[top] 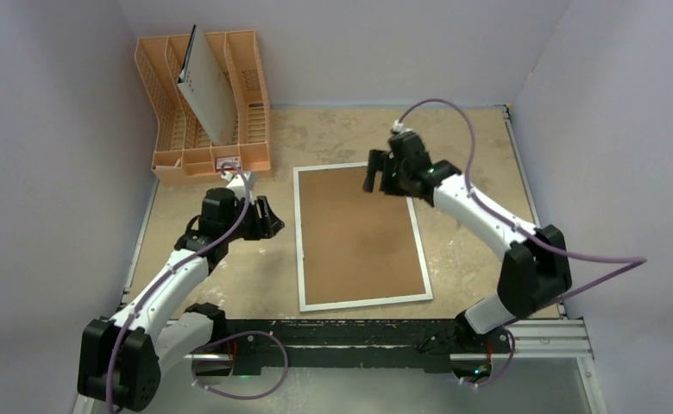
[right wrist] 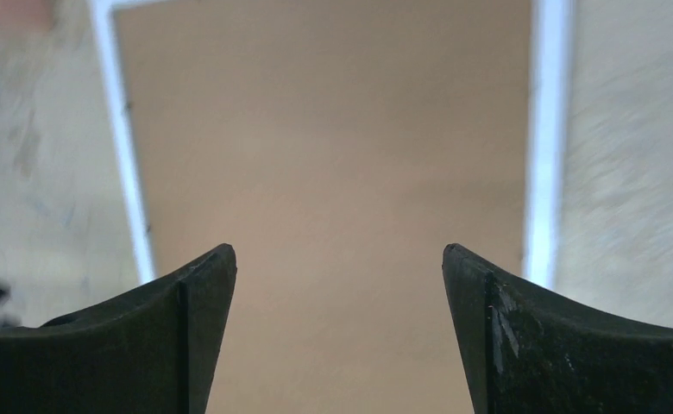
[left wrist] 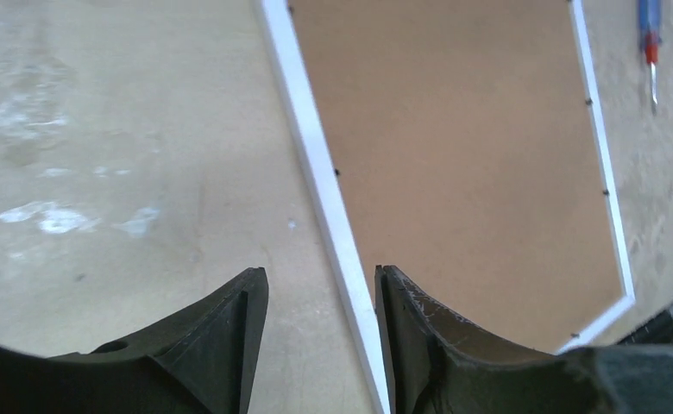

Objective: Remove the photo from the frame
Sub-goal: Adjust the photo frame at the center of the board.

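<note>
The frame (top: 359,233) lies flat on the table, its brown back up and a narrow white border round it. The photo is hidden beneath that back. My left gripper (top: 273,221) hovers at the frame's left edge, open. In the left wrist view the white border (left wrist: 320,172) runs between its fingers (left wrist: 322,280), close to the right one, with nothing gripped. My right gripper (top: 382,179) hangs over the frame's far end, open wide. In the right wrist view the brown back (right wrist: 333,129) fills the gap between its fingertips (right wrist: 339,254).
An orange plastic rack (top: 178,129) stands at the back left with a grey-white holed board (top: 208,90) leaning in it. A screwdriver (left wrist: 650,43) with a blue and red handle lies beyond the frame's right side. Walls close in the table.
</note>
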Motion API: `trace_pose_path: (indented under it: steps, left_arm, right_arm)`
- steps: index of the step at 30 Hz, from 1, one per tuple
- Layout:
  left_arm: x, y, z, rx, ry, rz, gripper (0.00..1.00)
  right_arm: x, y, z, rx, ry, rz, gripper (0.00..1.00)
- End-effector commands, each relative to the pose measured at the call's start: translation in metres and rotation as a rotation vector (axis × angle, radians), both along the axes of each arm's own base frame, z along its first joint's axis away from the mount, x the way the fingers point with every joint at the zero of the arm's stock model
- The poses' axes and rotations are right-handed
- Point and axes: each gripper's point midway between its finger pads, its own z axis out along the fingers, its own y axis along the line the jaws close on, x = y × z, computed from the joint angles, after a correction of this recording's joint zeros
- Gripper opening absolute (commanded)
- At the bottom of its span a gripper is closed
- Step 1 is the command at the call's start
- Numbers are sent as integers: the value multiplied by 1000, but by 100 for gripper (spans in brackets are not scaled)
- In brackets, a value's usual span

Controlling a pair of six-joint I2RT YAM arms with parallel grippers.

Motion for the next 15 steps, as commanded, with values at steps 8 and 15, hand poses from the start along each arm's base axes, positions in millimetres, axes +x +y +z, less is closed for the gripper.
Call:
trace_pose_path:
  steps: [8,15]
  left_arm:
    - [-7,77,-23,45,196,424,72]
    - [-1,90,-25,11,159,494,79]
  right_arm:
    - [-159,119,-17,-17,-46,86,82]
    - [-203,175,-42,-113,-36,150,81]
